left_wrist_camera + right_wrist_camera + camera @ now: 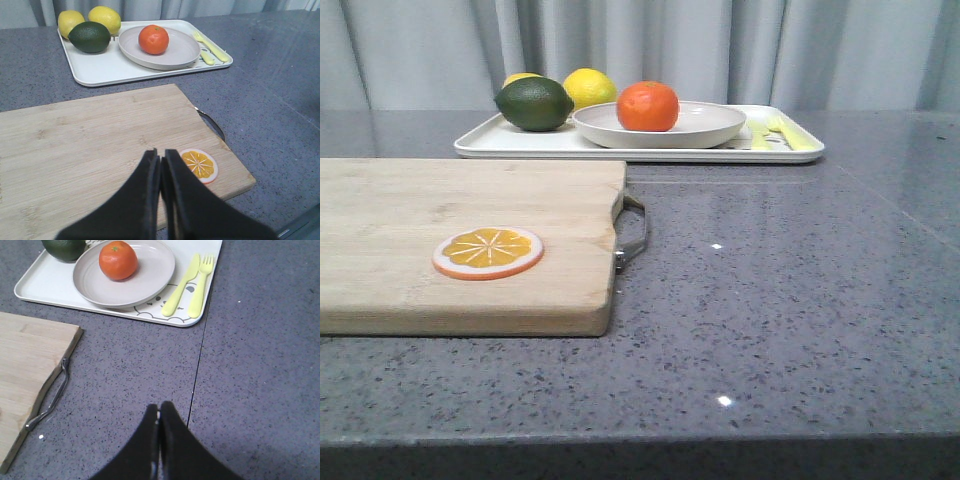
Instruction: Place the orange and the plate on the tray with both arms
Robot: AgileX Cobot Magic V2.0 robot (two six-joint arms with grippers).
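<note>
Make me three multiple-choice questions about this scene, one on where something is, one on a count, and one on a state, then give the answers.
1. Where is the orange?
A. On the cutting board
B. On the plate
C. On the bare counter

2. How many yellow utensils lie on the tray?
A. Two
B. Four
C. None

3. How do the left gripper's fingers stand?
A. Wide open
C. Closed on the orange slice
B. Closed together, holding nothing

Answers:
1. B: the orange sits on the plate, which itself rests on the tray.
2. A: the right wrist view shows one knife and one fork beside the plate.
3. B: the fingers meet with nothing between them, above the board, and the slice lies apart from them.
</note>
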